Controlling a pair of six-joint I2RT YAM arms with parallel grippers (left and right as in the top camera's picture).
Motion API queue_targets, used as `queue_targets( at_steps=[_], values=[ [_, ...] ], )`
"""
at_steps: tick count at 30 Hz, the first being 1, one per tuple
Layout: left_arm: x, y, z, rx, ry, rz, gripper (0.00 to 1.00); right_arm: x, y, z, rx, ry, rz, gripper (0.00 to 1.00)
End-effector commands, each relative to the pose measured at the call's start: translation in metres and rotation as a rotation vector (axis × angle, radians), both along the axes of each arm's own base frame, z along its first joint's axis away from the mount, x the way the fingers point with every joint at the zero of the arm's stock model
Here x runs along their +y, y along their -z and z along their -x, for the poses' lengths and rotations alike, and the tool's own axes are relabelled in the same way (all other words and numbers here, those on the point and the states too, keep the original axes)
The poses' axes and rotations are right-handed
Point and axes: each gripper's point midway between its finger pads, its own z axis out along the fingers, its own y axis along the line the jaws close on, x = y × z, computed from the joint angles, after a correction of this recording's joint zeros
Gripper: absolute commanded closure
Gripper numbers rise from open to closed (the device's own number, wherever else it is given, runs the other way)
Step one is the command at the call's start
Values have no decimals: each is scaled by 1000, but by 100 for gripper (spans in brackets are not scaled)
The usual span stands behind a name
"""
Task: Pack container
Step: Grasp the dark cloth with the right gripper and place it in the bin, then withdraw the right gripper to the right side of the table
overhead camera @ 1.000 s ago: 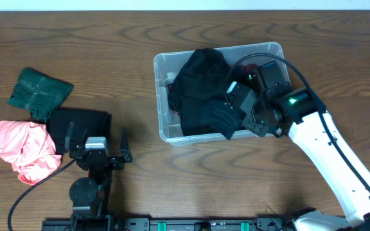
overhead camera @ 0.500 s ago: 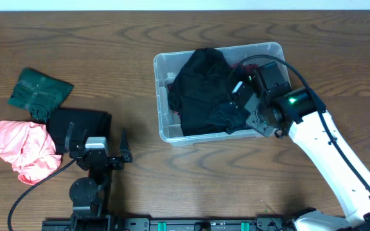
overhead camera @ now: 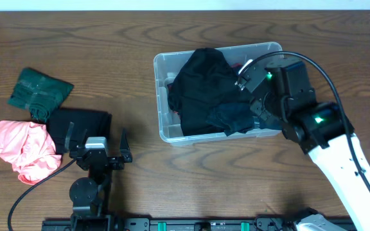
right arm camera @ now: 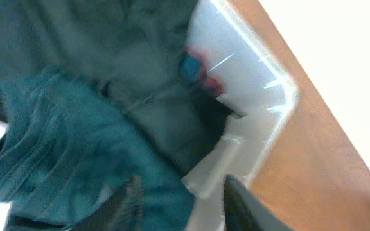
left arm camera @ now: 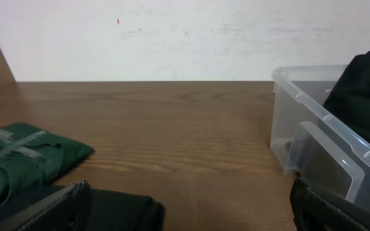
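Wood table [overhead camera: 108,51]; right gripper [right arm camera: 180,183] parted over container [overhead camera: 160,77].

container [overhead camera: 157,90] floor hidden under clothes [overhead camera: 201,80], right hand [right arm camera: 182,202] blurred

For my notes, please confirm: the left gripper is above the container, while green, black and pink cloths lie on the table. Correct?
No, it is the right gripper that is above the container, as the overhead view shows; the left gripper sits beside the black cloth. The green cloth, black cloth and pink cloth do lie on the table.
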Motion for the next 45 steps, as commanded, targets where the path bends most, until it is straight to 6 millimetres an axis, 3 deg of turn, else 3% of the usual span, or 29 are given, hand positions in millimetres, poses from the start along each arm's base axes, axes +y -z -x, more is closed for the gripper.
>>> queue_targets(
  at_steps=[1,3,10,15,19,24,29,32,36,37,39,40,43,45],
  values=[
    [0,16,1,51,1,-13,2,21,27,17,168,-44,-76,80],
    [0,16,1,51,1,-12,2,24,46,33,294,-36,-96,86],
    [0,16,1,51,1,-12,2,18,97,58,560,12,-18,81],
    [0,16,1,51,1,-12,2,17,133,53,653,20,31,74],
    [0,16,1,51,1,-13,2,17,158,48,706,36,50,75],
    [0,16,1,51,1,-12,2,11,165,41,694,77,76,81],
    [0,16,1,51,1,-12,2,-1,134,9,519,179,79,77],
    [0,16,1,51,1,-12,2,0,92,-11,377,199,21,74],
    [0,16,1,51,1,-12,2,-5,16,-34,127,262,-125,66],
    [0,16,1,51,1,-12,2,-9,2,-38,78,307,-163,57],
    [0,16,1,51,1,-12,2,-25,-25,-43,-11,423,-261,28],
    [0,16,1,51,1,-12,2,-37,-38,-43,-47,487,-317,20],
    [0,16,1,51,1,-12,2,-68,-52,-39,-75,618,-400,1],
    [0,16,1,51,1,-13,2,-89,-52,-31,-55,693,-424,1]
  ],
)
